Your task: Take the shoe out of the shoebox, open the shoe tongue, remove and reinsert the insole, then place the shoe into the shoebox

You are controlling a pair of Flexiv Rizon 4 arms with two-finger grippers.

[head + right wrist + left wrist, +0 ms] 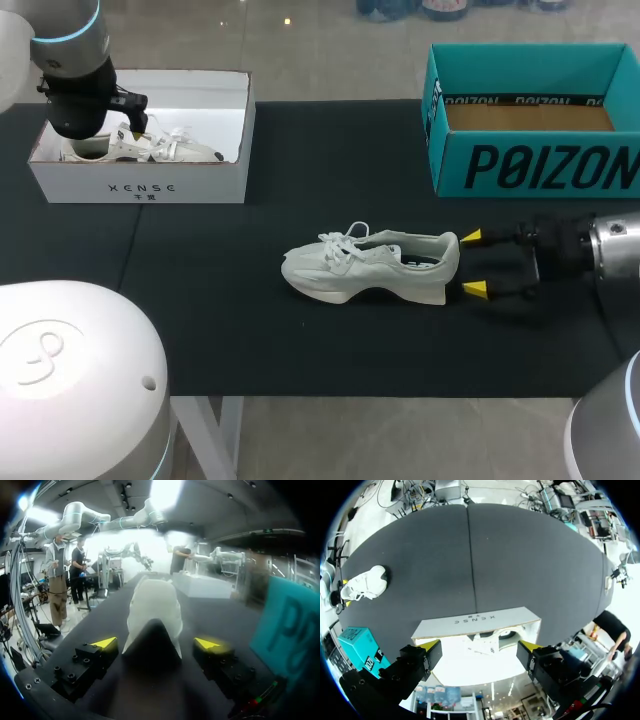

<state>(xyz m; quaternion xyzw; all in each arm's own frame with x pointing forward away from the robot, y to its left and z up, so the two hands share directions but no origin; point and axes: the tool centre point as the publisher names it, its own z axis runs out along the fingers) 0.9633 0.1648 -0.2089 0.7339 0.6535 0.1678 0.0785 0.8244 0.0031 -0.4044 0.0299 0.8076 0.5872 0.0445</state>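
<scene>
The right gripper [473,263] stands wide open and holds nothing. Its two yellow tips sit just behind the heel of the white shoe [370,265], one to each side. In the right wrist view the heel [152,605] rises straight ahead of the gripper [155,644], in line with the gap between the tips. As far as I can tell neither finger touches it, though the shadow under the heel makes that hard to judge. The shoe lies on its sole on the dark table [220,300], toe pointing away from the fingers and laces loose on top. It is out of either box. The teal box [530,165] stands beside the right arm, well apart from the shoe.

The left gripper [479,644] is also open and empty. It hangs over the white box [475,622], where a second shoe [487,639] lies just ahead of its tips.

From here the main risk is an uneven close. If one finger meets the soft heel first, the shoe could swing round or slide forward instead of being held. A hard squeeze could fold the collar over the insole.

Both boxes have dark lettering on their front walls, large on the teal one and small on the white.
</scene>
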